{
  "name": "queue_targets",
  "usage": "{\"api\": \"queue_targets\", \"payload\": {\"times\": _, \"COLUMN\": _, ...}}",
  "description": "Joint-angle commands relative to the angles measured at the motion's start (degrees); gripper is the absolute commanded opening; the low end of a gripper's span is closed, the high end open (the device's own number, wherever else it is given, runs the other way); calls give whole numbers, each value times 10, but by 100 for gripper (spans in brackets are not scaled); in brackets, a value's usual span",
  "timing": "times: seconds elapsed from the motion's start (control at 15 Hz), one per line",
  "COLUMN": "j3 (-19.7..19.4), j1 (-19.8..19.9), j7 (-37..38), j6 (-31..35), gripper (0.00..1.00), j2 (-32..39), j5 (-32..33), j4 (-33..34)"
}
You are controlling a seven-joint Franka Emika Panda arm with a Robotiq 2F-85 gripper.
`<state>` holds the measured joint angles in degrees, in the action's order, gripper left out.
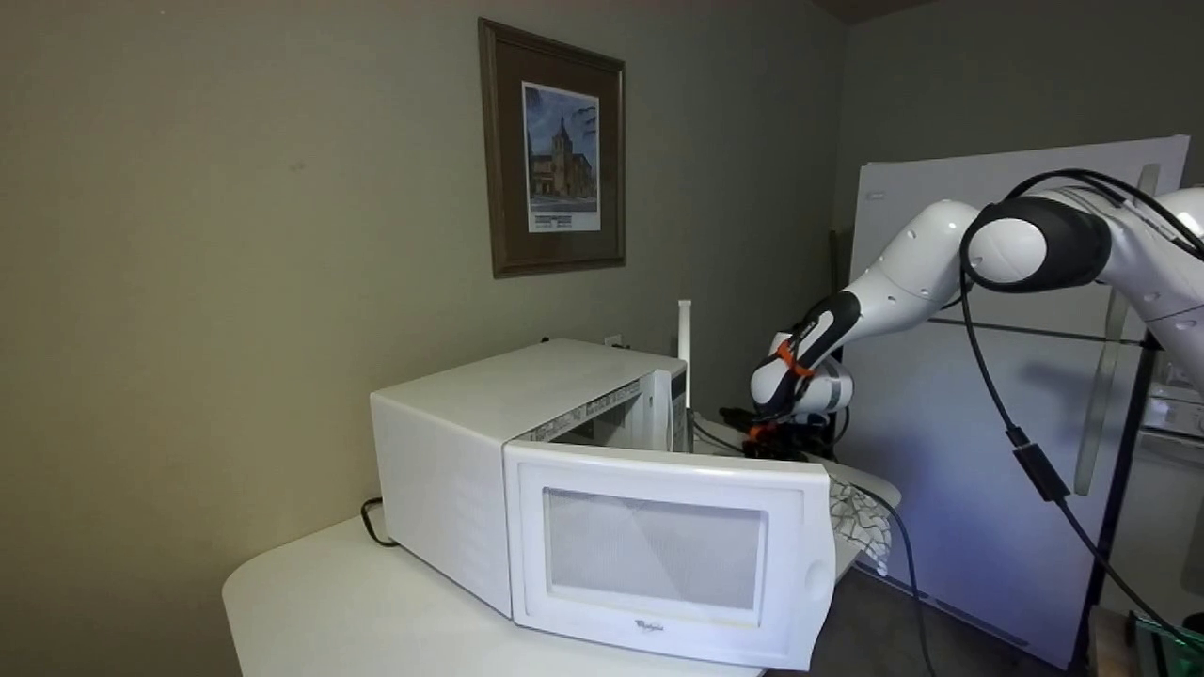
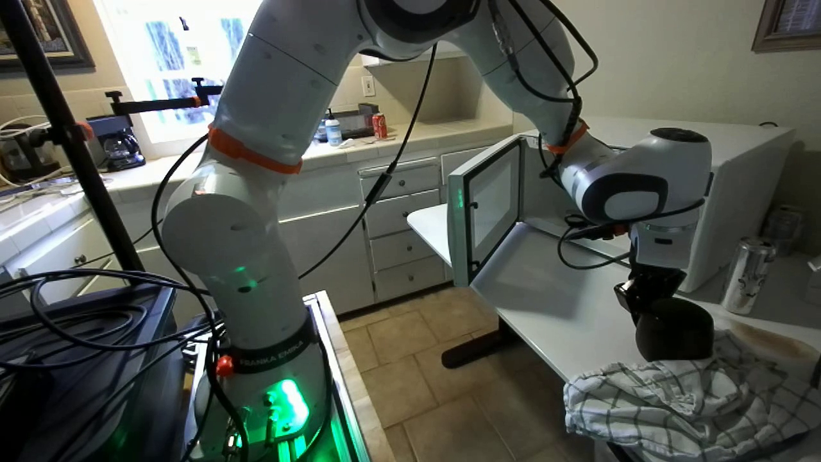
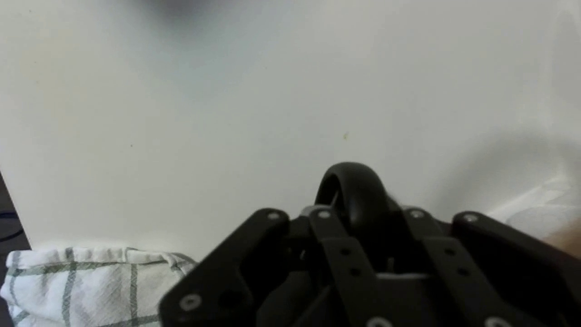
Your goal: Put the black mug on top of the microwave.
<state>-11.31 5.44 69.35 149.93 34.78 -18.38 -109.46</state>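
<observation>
The gripper (image 3: 370, 218) is clenched on the handle (image 3: 358, 186) of the black mug (image 2: 673, 330), fingers (image 3: 338, 240) close on either side. The wrist view shows the handle's loop, pointing toward the top of that picture. In an exterior view the mug's body shows instead, below the gripper, by the checked cloth (image 2: 654, 410) on the table (image 2: 558, 295). Its outline is plain, dark on light, but its long axis and contact with the cloth cannot be fixed. In an exterior view, beyond the open door (image 1: 658, 550) of the microwave (image 1: 480, 451), mug and gripper are indistinguishable. A silver can (image 2: 747, 276) stands near.
</observation>
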Motion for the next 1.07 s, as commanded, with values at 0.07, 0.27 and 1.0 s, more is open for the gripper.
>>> {"api": "queue_targets", "payload": {"times": 0.07, "j3": -30, "j1": -36, "j7": 34, "j6": 28, "gripper": 2, "j2": -12, "j5": 39, "j4": -19}}
{"api": "queue_targets", "payload": {"times": 0.27, "j3": -38, "j1": -57, "j7": 22, "j6": 37, "gripper": 2, "j2": -42, "j5": 69, "j4": -44}}
{"api": "queue_targets", "payload": {"times": 1.0, "j3": 0, "j1": -74, "j7": -85, "j6": -44, "gripper": 2, "j2": -214, "j5": 128, "j4": -140}}
